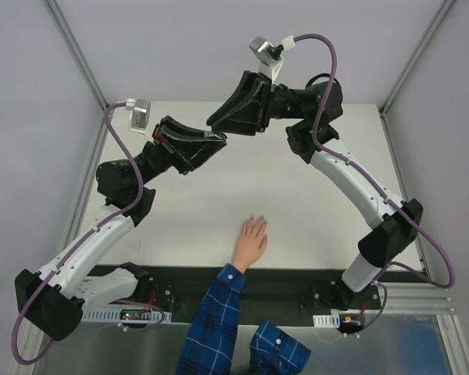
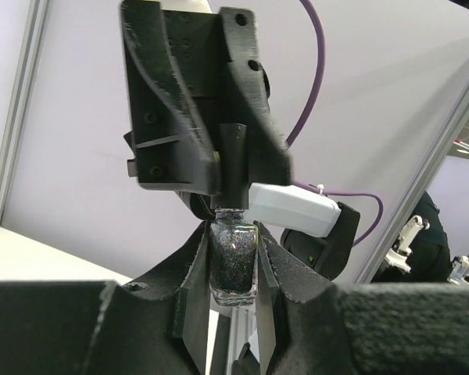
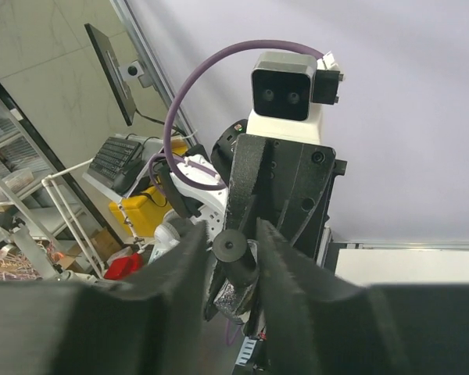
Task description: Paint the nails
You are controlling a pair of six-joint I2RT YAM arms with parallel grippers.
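Polish bottle (image 2: 234, 266) clamped in left fingers (image 2: 189, 301), right fingers (image 3: 189, 269) close about cap (image 3: 231, 248), grip unclear: best squared firmly on cap before unscrewing.

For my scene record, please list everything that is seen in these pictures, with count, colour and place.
table: one, white, under both arms.
bottle: one, dark glittery polish, held in the air.
cap: one, black, on top of the bottle.
cables: two, purple, along the arms.
sleeves: two, blue plaid, at the near edge.
hand: one, light-skinned, flat on the table; nails too small to count.
left gripper: one, black, shut on the bottle.
right gripper: one, black, around the cap.
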